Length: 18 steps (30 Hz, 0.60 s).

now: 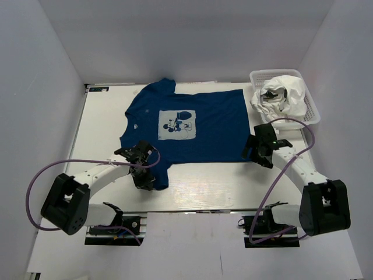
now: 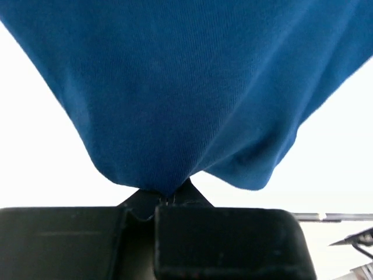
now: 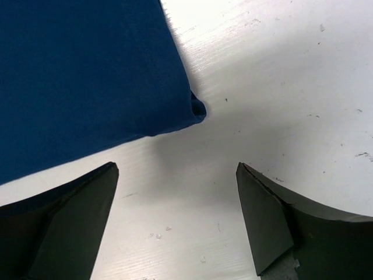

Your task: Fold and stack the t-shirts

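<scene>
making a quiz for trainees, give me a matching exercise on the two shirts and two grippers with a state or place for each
1 navy shirt
2 white shirt
3 left gripper
4 right gripper

a open above the table
b bunched in the basket
c shut on the navy shirt
d spread on the table

Pairs: 1-d, 2-b, 3-c, 4-a

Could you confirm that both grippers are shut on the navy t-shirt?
Only the left gripper is shut on the navy t-shirt; the right wrist view shows the right gripper open, just short of the hem corner.
</scene>
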Motion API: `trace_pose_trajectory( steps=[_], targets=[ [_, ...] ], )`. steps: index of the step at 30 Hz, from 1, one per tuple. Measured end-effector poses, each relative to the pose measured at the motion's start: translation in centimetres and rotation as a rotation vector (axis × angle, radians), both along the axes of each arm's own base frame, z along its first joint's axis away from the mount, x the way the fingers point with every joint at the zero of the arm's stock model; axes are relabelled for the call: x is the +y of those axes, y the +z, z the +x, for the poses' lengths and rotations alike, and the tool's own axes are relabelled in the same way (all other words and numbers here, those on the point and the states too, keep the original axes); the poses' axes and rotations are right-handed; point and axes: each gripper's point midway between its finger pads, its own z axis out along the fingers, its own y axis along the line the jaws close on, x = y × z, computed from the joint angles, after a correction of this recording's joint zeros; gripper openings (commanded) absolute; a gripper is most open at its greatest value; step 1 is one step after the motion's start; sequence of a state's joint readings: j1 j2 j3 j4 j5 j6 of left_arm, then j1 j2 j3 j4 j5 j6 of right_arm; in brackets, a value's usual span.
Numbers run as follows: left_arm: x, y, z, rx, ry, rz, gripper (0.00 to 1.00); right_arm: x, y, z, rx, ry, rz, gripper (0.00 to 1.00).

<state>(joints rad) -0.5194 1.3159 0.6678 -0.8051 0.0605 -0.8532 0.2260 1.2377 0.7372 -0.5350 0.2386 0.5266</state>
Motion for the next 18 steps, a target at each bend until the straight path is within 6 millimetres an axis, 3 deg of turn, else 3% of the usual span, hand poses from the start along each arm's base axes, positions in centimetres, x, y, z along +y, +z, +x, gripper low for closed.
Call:
trace_pose_trajectory(
  steps=[4, 9, 13, 18],
  targets=[
    [-0.1, 1.2, -0.5, -0.016, -0.007, -0.030, 0.00, 0.0, -1.5, 0.5, 0.033, -0.023, 0.000, 0.66],
    [0.2, 1.7, -1.2, -0.005, -0.009, -0.032, 0.00, 0.2, -3.2, 1.4, 0.058, -0.050, 0.006, 0.61],
    [0.0, 2.1, -1.7, 0.005, -0.019, -0.054, 0.00, 0.3, -4.1, 1.8, 0.066, -0.060, 0.007, 0.46],
    [-0.1, 3.1, -3.1, 0.015, -0.036, -0.098, 0.00, 0.3, -4.4, 2.2, 0.042, -0.069, 0.016, 0.16]
  ],
)
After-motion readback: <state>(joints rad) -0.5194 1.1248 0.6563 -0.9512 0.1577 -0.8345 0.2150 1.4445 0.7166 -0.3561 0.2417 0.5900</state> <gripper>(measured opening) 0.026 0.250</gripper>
